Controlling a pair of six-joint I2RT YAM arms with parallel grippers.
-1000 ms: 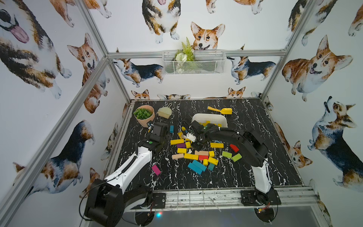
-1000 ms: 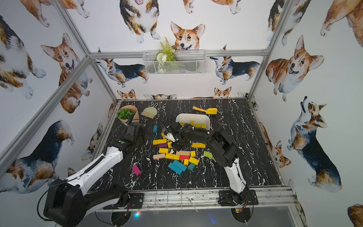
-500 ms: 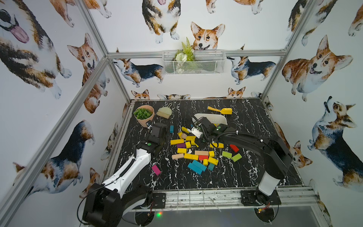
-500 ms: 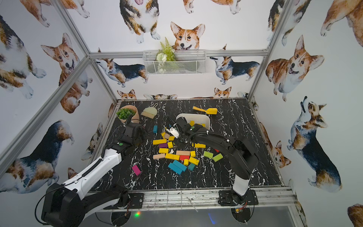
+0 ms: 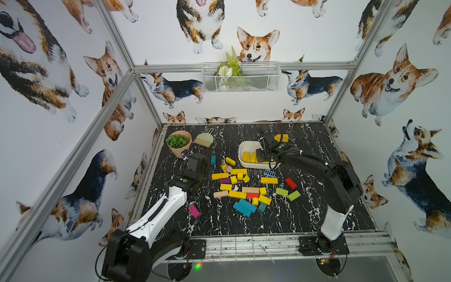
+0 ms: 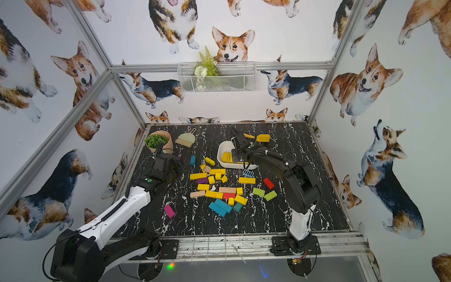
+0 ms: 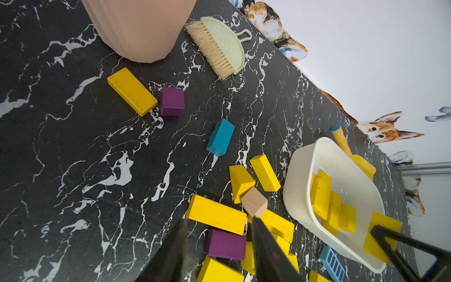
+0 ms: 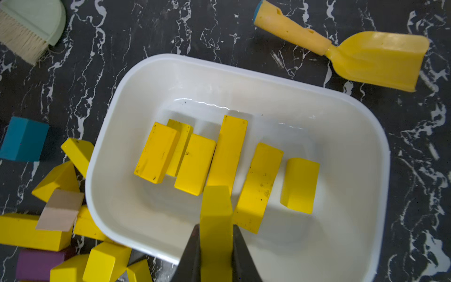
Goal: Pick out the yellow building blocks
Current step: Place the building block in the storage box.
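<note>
The right fingers (image 8: 192, 256) clamp a yellow block (image 8: 216, 214) over the white tub (image 8: 112, 136), near its rim. Released here, it may strike the rim or the six yellow building blocks (image 8: 195, 166) inside and tumble out. The left fingers (image 7: 175, 249) stand apart, empty, above the worktop (image 7: 73, 171) pile, near a tan block (image 7: 253, 203).
</note>
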